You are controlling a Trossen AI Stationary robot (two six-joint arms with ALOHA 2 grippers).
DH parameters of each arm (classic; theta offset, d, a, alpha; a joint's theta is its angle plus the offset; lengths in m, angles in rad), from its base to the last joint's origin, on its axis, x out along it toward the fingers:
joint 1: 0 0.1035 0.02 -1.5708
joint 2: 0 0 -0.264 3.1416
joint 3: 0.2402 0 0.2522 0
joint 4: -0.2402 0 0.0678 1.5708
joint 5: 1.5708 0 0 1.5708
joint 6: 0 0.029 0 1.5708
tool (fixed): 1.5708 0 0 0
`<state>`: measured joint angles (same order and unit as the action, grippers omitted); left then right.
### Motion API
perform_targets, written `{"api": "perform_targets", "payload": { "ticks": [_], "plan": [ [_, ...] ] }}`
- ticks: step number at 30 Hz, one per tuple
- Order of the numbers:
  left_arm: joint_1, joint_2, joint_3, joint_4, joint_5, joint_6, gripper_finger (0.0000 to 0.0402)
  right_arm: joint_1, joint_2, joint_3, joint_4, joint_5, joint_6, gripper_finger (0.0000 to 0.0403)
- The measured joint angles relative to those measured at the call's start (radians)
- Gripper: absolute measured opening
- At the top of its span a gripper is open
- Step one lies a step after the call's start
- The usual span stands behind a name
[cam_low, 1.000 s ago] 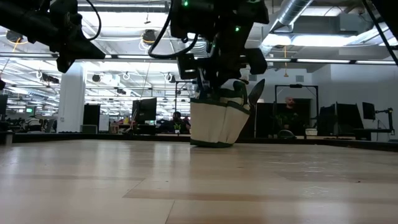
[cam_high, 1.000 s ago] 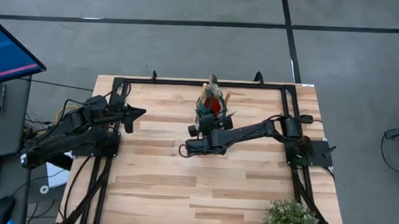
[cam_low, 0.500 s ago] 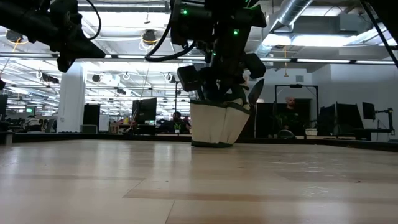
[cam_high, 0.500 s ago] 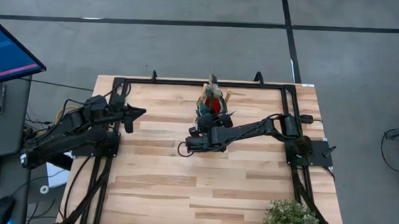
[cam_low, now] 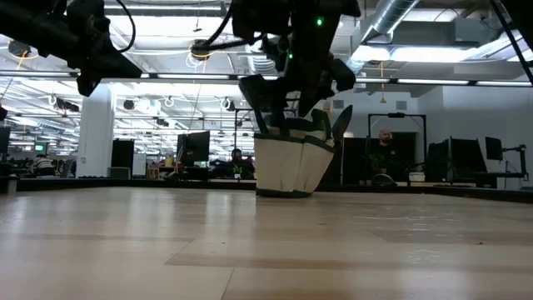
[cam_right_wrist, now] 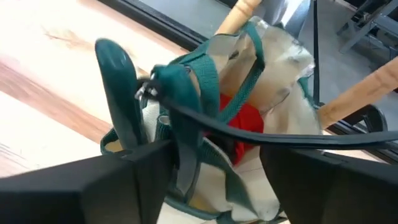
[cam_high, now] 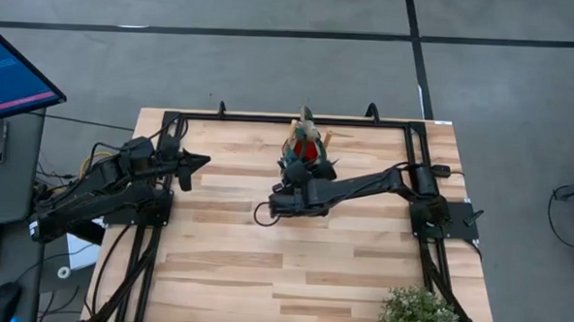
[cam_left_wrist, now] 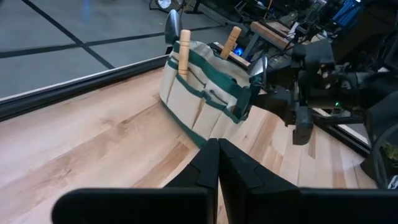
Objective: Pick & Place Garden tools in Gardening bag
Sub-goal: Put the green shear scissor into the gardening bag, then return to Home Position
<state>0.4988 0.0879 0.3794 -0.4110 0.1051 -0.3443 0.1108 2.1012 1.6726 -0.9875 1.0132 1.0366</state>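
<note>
No words, labels, brand marks or numbers can be read anywhere here. The monitor (cam_high: 14, 67) beside the table shows only blue and a pink band, its lines far too small to make out. The canvas bag (cam_left_wrist: 205, 93) carries plain green trim with no lettering on the side that shows. The screens in the room behind the table are too far off to read.
</note>
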Motion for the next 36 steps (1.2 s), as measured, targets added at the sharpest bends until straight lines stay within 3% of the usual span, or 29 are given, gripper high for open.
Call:
{"api": "perform_targets", "payload": {
  "ticks": [5,26,31,36],
  "plan": [
    [0.000,0.000,0.000,0.007,0.000,0.000,0.0008,-0.001,-0.040,0.002,-0.009,-0.020,-0.002,0.0249],
    [0.000,0.000,0.000,0.026,0.000,0.000,0.0008,-0.015,-0.259,0.003,-0.027,-0.070,-0.115,0.0249],
    [0.000,0.000,0.000,0.057,0.000,-0.007,0.0008,-0.005,-0.349,0.003,-0.026,-0.025,-0.157,0.0249],
    [0.000,0.000,0.000,0.217,0.000,-0.056,0.0008,0.024,-0.469,0.003,-0.020,0.076,-0.203,0.0249]
  ]
}}
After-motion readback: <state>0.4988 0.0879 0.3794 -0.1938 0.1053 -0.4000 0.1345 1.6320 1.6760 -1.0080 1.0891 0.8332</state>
